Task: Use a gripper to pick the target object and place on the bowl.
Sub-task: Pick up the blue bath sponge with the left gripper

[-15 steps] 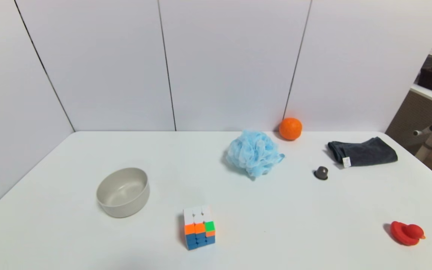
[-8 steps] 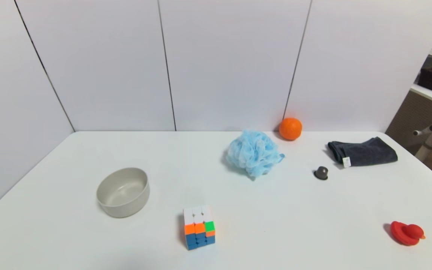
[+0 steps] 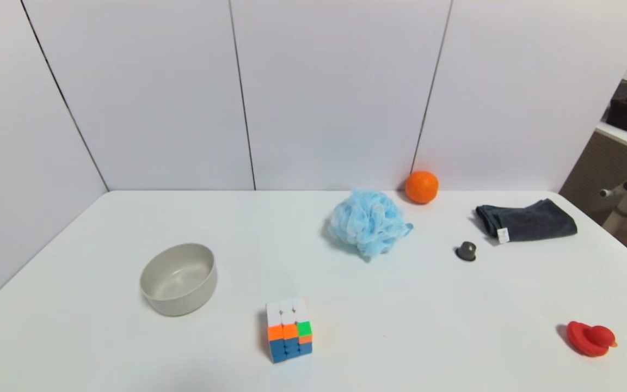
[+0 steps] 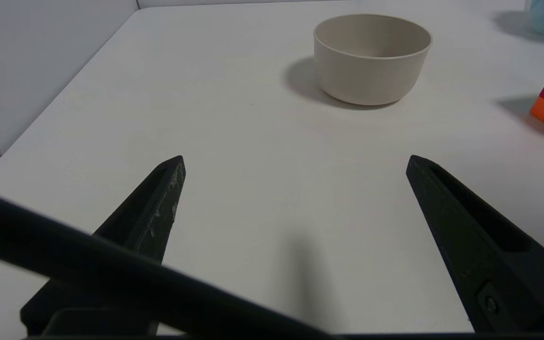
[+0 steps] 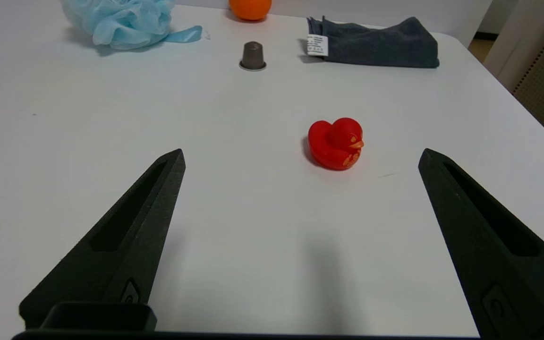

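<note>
Pouf (image 3: 369, 221) sits at the table's back beside the orange ball (image 3: 421, 187), untouched, so the right gripper (image 5: 300, 158), jaws spread like the left gripper's (image 4: 294, 163), should descend centrally and pinch deep.

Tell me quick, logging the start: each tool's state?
Left tool: open, holding nothing.
Right tool: open, holding nothing.

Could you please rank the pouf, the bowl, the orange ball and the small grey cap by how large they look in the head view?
1-2. Pouf and bowl: alike, and the bowl is nearer, so unranked.
3. Orange ball.
4. Grey cap.
</note>
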